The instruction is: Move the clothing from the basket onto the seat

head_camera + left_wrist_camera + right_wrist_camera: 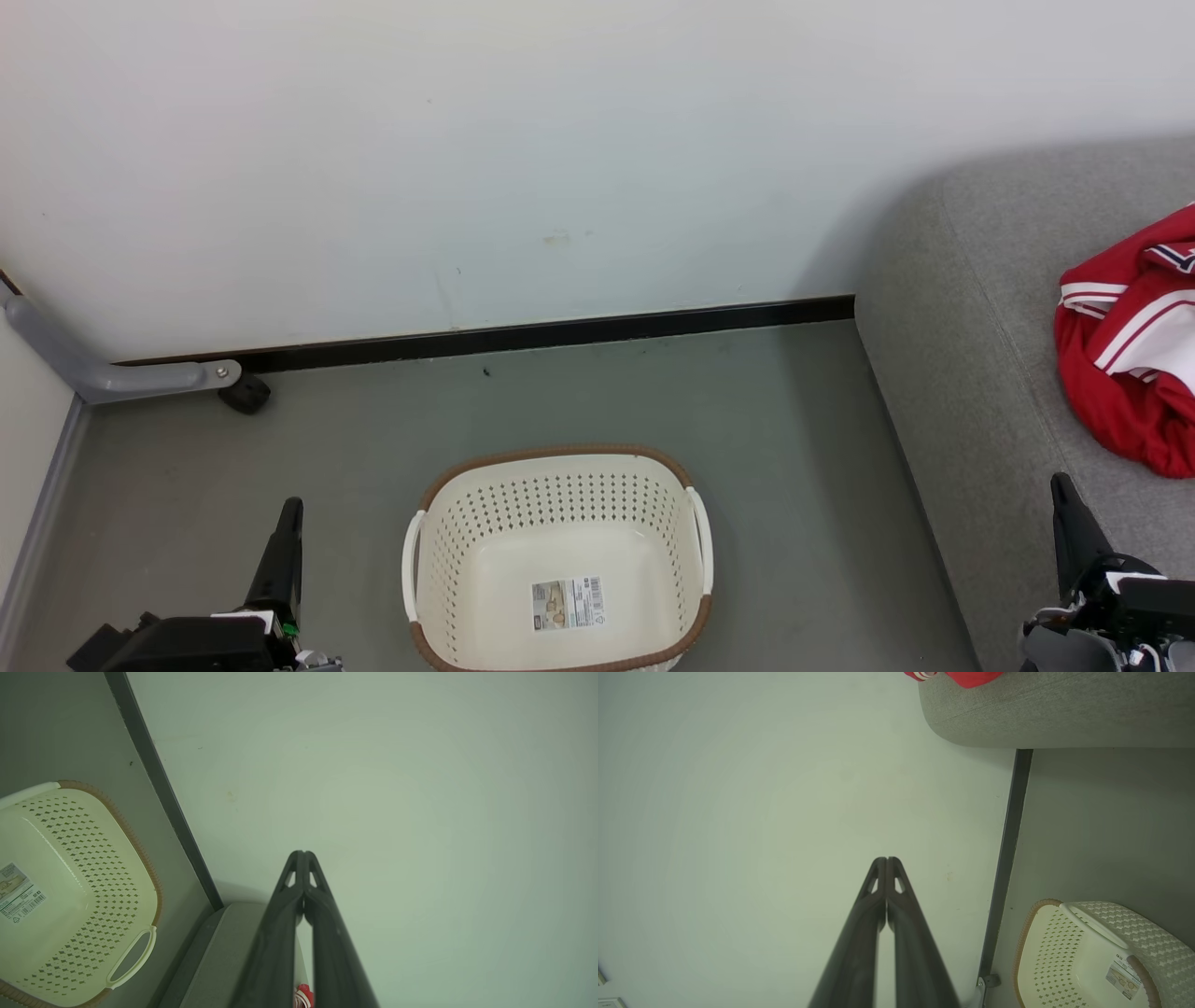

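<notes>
Lying on the seat [971, 308], clothing [1120, 392]; basket [560, 509] shows its sticker [567, 604].

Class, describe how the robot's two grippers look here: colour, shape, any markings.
The left gripper and the right gripper each have two long, dark, matte fingers tapering to narrow tips, with a small triangular cut-out near each tip. In the head view their bases are black housings with white panels; a small green part sits on the left one.
</notes>
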